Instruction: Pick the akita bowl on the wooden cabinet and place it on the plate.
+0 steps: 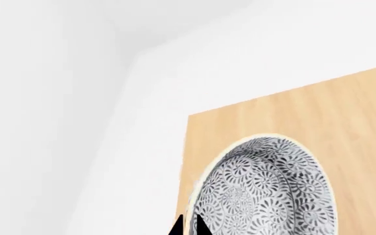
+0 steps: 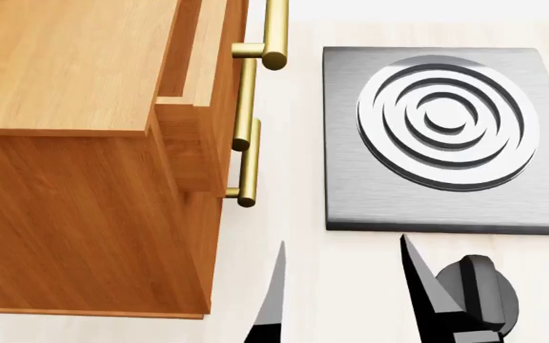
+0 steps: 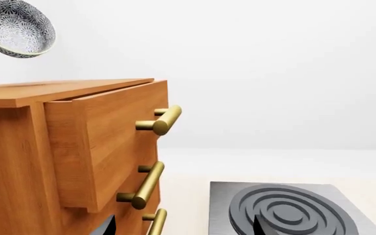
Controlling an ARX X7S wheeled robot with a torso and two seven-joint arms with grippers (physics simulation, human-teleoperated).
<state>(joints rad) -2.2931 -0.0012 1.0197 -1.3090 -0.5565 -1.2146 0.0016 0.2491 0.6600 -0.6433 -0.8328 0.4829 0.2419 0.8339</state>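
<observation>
**A:** Where was the akita bowl (image 3: pixel 17 28)?

**B:** Up in the air, well above the wooden cabinet (image 3: pixel 57 147), tilted, off its top. In my left wrist view the bowl (image 1: pixel 266 188) filled the lower part of the frame with the cabinet top (image 1: pixel 318 117) behind it.

**A:** Left gripper (image 1: pixel 188 226)?

**B:** Only two dark fingertips showed, right at the bowl's rim. Looked pinched on the rim, but I couldn't tell for sure.

**A:** Right gripper (image 2: pixel 343 286)?

**B:** Spread wide, nothing between the fingers, low beside the cabinet's front corner in the head view. The stove burner plate (image 2: pixel 446 136) sat beyond it, just past the brass handles (image 2: pixel 251 161).

**A:** Top drawer?

**B:** Pulled out a bit from the cabinet face. The ringed plate wasn't in any of my views.
</observation>
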